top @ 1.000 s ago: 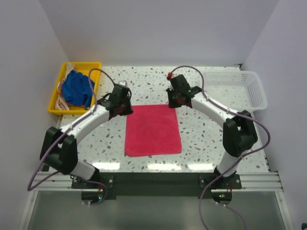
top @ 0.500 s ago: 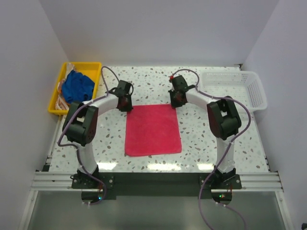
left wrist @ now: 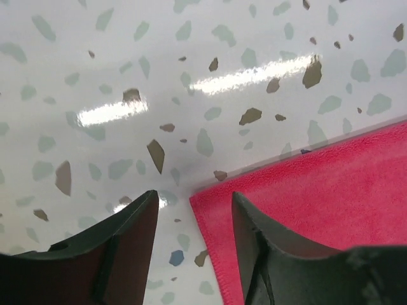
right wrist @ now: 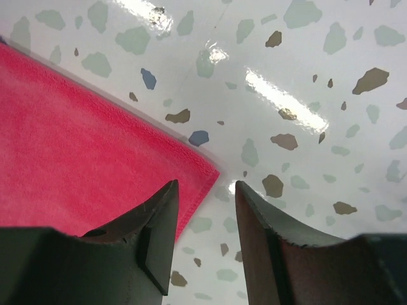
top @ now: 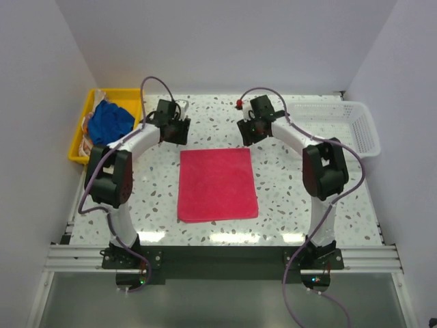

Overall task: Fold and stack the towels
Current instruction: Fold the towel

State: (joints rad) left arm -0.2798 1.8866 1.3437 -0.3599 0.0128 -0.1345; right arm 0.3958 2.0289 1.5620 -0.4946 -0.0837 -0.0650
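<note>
Both tools parted and empty, left tool [left wrist: 194, 204] at far-left corner of pink towel [top: 217, 184], right tool [right wrist: 206, 188] at far-right corner.

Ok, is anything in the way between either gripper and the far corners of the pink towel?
Nothing visible. The left gripper and right gripper hang open at the pink towel's far corners, only table showing around them.

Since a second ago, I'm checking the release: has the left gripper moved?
Yes. The left gripper drew back off the pink towel's corner, toward the table's far edge.
</note>
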